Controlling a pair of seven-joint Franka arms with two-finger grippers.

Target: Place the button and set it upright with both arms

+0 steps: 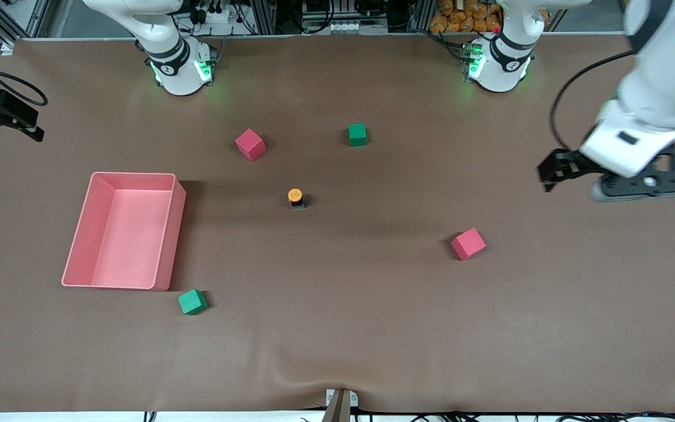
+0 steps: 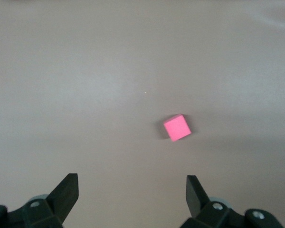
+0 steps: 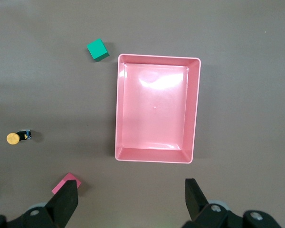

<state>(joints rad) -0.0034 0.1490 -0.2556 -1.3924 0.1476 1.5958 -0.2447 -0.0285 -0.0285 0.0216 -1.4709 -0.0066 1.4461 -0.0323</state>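
Button (image 1: 296, 197) stands upright mid-table, orange cap up, betw. 2 pink cubes, well apart from pink bin (image 1: 169, 234). Left gripper (image 1: 554, 171) hangs wide, empty, over the left arm's end of table. Right gripper (image 3: 131, 195) wide, empty, over the bin.

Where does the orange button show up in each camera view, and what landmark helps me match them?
Front view: the button stands mid-table, between the pink tray and the pink cube nearer the left arm's end.
Left wrist view: not in it; only a pink cube shows.
Right wrist view: the button sits near the picture's edge.
Shared landmark: the pink tray, in the front and right wrist views.
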